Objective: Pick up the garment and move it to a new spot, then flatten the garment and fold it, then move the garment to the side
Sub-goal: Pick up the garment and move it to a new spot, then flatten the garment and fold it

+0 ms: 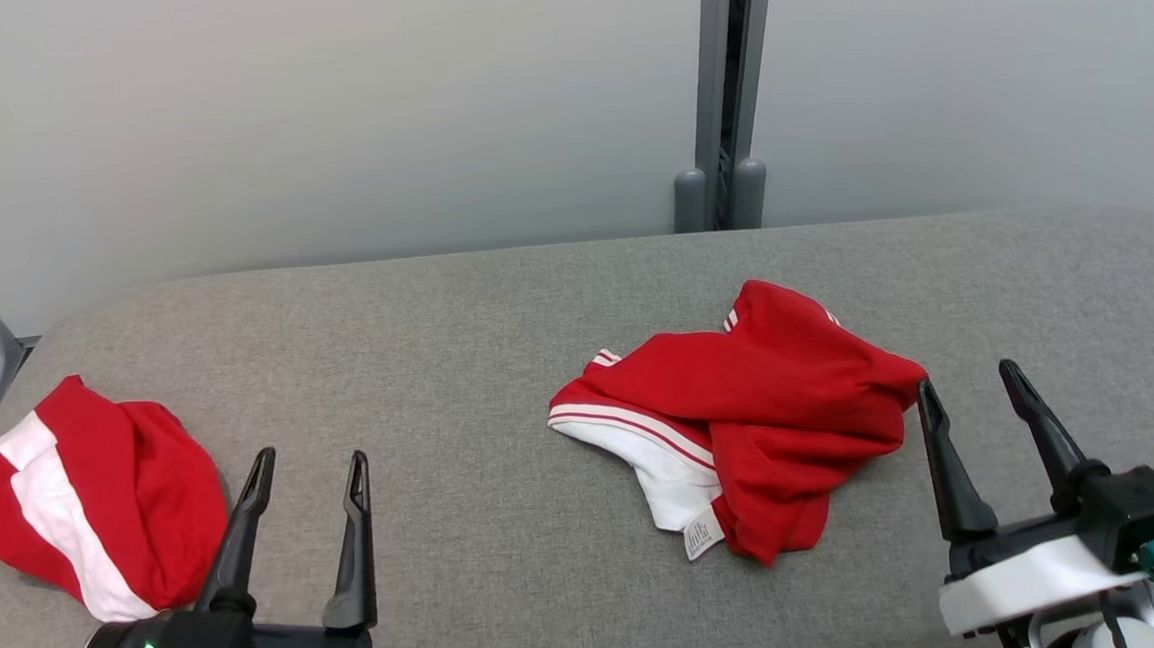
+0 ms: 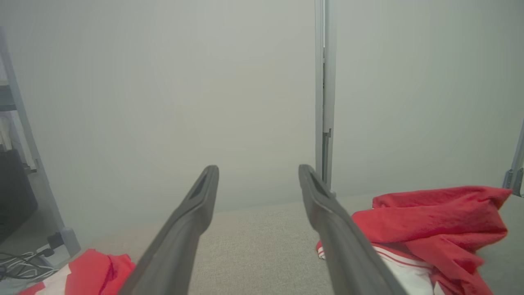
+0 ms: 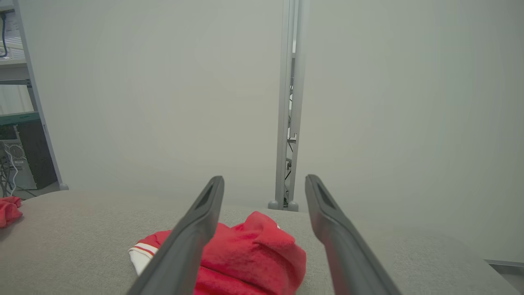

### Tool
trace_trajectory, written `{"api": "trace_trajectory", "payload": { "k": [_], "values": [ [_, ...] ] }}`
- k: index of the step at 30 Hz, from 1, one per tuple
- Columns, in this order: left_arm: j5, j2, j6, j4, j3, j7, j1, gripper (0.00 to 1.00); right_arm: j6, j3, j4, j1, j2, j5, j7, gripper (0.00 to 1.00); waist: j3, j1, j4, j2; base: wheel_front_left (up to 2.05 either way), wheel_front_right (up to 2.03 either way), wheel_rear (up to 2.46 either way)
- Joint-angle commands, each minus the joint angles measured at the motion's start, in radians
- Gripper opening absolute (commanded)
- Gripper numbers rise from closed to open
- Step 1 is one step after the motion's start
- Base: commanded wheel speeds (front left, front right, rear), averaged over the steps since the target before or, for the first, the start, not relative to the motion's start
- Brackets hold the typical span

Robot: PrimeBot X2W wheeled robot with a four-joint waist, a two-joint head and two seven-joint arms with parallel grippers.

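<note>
Crumpled red shirt [image 1: 743,414] waiting, not lifted yet

Could easily pinch just one loose layer and drag the heap instead of lifting it; could also go for the wrong pile, given a second red-and-white garment [image 1: 87,504] beside the left claw [image 1: 311,457]; lying mid-right on the grey table [image 1: 458,351], just beside the right claw [image 1: 968,378], maybe touching one fingertip; spread wide on both claws, holding nothing

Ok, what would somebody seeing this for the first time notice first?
The bright red and white garment, crumpled in a heap right of centre on the grey padded table. Next, a second red and white bundle at the table's left edge. Both hands are open and empty: the left hand beside the bundle, the right hand with a fingertip near the heap.
</note>
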Motion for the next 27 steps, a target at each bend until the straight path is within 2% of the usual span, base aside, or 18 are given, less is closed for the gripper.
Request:
{"api": "trace_trajectory", "payload": {
  "k": [1, 7, 27],
  "values": [
    [0.024, -0.019, 0.006, -0.020, 0.023, -0.004, 0.023, 1.00, 0.000, 0.003, -0.007, 0.024, -0.006, 0.013, -0.002, 1.00, -0.011, 0.0000, 0.009, -0.0001, 0.00, 0.00, 0.00],
    [0.066, -0.080, -0.005, -0.045, 0.075, -0.004, 0.078, 1.00, 0.000, 0.018, -0.006, 0.055, -0.006, 0.026, -0.002, 1.00, -0.022, 0.0000, 0.014, -0.0001, 0.00, 0.00, 0.00],
    [0.107, -0.122, -0.063, -0.023, 0.125, -0.004, 0.078, 1.00, 0.000, 0.024, 0.006, 0.039, -0.006, 0.032, -0.002, 1.00, -0.012, 0.0000, 0.013, -0.0001, 0.00, 0.00, 0.00]
  ]
}}
